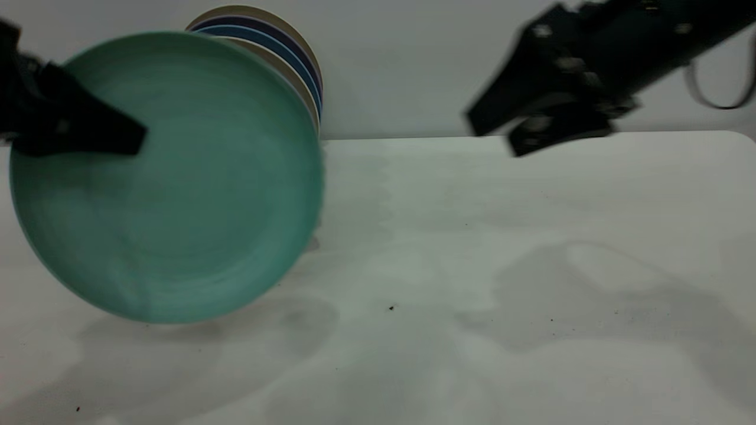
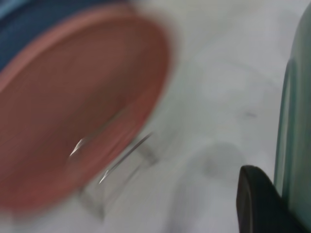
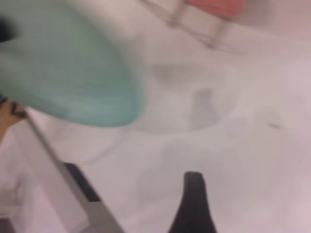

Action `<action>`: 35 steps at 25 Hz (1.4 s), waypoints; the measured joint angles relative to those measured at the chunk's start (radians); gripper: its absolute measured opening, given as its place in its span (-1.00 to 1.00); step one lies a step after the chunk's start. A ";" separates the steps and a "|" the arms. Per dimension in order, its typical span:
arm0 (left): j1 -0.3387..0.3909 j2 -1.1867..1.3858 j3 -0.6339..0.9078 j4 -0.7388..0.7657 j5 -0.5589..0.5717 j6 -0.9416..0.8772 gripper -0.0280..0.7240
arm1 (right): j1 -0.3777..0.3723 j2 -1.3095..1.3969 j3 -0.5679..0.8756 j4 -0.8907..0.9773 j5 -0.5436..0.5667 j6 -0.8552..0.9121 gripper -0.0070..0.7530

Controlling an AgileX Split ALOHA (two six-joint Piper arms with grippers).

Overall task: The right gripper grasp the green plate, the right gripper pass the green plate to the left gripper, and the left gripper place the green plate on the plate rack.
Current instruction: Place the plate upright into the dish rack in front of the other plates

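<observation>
Because the green plate point(image 1: 171, 183) looks like light, stiff, smooth plastic, I judge its low raised rim the only sure hold, and a slippery one if my pinch slackens. My left gripper point(image 1: 121, 137) has its fingers pressed on that rim at the plate's upper left, holding it upright above the tabletop point(image 1: 472, 248), just before the plates in the plate rack point(image 2: 114, 170). My right gripper point(image 1: 502, 133) hangs well apart, fingers spread and holding nothing.
</observation>
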 joint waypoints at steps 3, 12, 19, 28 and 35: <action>0.000 0.000 -0.079 0.211 0.181 0.108 -0.57 | -0.074 0.000 0.000 -0.069 0.000 0.040 0.57; 0.000 0.000 -0.302 0.609 0.278 0.062 -0.57 | -0.220 -0.001 0.000 -0.163 0.000 0.074 0.46; 0.000 0.014 -0.358 0.697 0.224 0.193 -0.57 | -0.225 -0.001 0.000 -0.187 -0.004 0.082 0.46; -0.033 0.101 -0.360 0.559 -0.033 0.282 -0.57 | -0.225 -0.002 0.000 -0.189 -0.006 0.082 0.46; -0.095 0.164 -0.370 0.540 -0.136 0.282 -0.57 | -0.225 -0.002 0.000 -0.189 -0.007 0.082 0.46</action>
